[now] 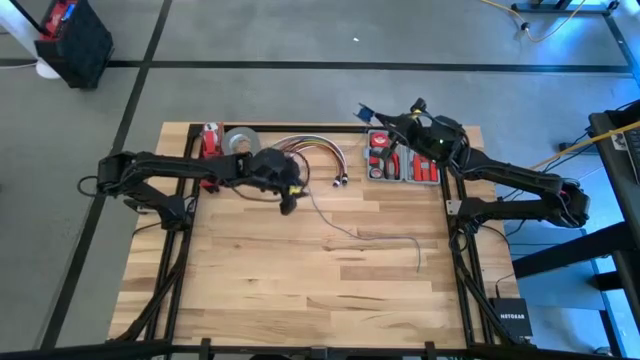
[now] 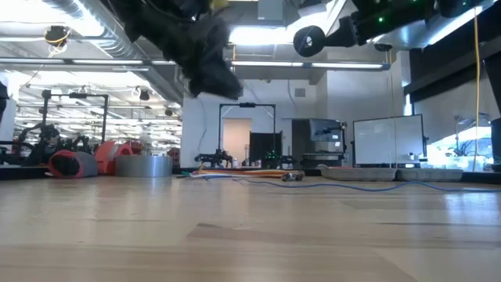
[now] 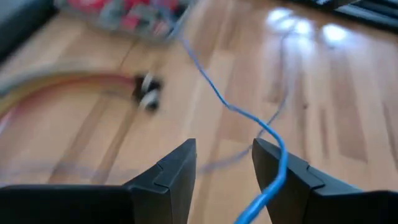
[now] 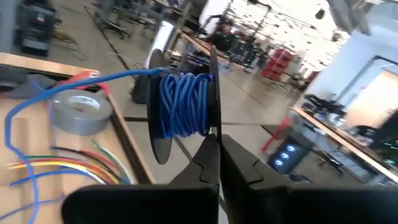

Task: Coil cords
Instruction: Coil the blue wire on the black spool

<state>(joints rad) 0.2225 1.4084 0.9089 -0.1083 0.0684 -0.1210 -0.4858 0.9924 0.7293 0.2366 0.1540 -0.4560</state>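
Bare wood tabletop (image 2: 250,235) w/ blue cord (image 2: 376,187), workshop beyond; left gripper (image 3: 224,171) part open, right gripper (image 4: 219,152) pinched on spool (image 4: 183,106).

Two black jointed arms, matte angular hand fingers (image 3: 171,177), perhaps a green wrist light

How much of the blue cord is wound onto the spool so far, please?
Partly wound: the right gripper holds the spool with several turns on it, while the blue cord trails loose across the table.
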